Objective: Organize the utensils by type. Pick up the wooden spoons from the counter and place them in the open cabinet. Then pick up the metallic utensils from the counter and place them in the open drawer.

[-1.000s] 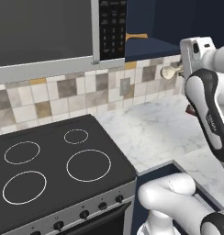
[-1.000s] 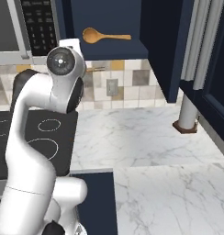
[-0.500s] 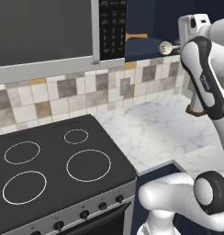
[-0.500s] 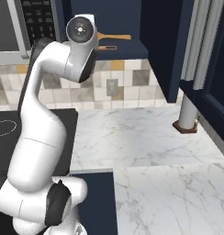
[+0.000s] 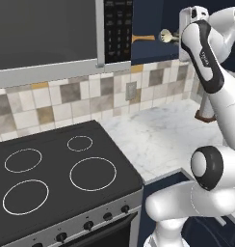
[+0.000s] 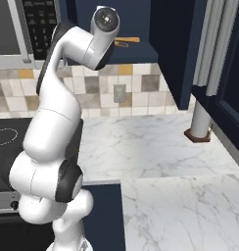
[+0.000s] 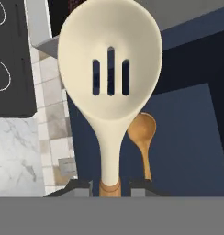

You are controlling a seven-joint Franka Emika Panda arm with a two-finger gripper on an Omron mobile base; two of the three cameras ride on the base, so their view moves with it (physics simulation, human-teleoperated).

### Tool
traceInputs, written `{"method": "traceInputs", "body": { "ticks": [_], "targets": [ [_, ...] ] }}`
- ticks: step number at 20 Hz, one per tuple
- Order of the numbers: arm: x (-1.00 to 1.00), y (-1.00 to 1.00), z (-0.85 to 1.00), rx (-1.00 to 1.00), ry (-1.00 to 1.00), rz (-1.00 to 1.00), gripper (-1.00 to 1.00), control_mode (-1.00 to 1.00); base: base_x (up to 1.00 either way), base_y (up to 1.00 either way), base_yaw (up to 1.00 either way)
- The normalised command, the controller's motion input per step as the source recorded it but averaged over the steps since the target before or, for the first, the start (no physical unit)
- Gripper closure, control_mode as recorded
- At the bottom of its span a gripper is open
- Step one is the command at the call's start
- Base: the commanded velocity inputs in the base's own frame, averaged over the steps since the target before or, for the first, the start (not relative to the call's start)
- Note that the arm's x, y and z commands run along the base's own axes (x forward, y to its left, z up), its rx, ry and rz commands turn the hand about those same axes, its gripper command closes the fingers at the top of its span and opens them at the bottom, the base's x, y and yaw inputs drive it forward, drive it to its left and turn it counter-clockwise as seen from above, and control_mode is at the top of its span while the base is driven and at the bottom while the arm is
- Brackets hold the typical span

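Three slots pierce the cream wooden spoon (image 7: 110, 87), its orange-brown handle pinched by the claw (image 7: 110, 185).

Arm: white Franka, dark joints, raised high from the base, upper links folded steeply with the forearm reaching up to the level of the open cabinet (image 6: 136, 29). Gripper (image 7: 110, 184): at the cabinet's opening, two dark fingertips (image 7: 79, 186) closed on the orange-brown handle of a slotted wooden spoon (image 7: 110, 87), its cream bowl pointing away from the hand. Hand (image 5: 189, 21): above the cabinet's lower edge, at its opening.
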Motion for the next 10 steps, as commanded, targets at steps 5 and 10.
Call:
{"method": "traceInputs", "body": {
  "ticks": [5,10],
  "targets": [
    [0.66,0.08,0.0,0.0,0.0,0.05,1.0,-1.0,0.0,0.0,0.0],
    [0.54,0.07,-0.05,-0.02,0.0,0.08,1.0,-1.0,0.0,0.0,0.0]
  ]
}}
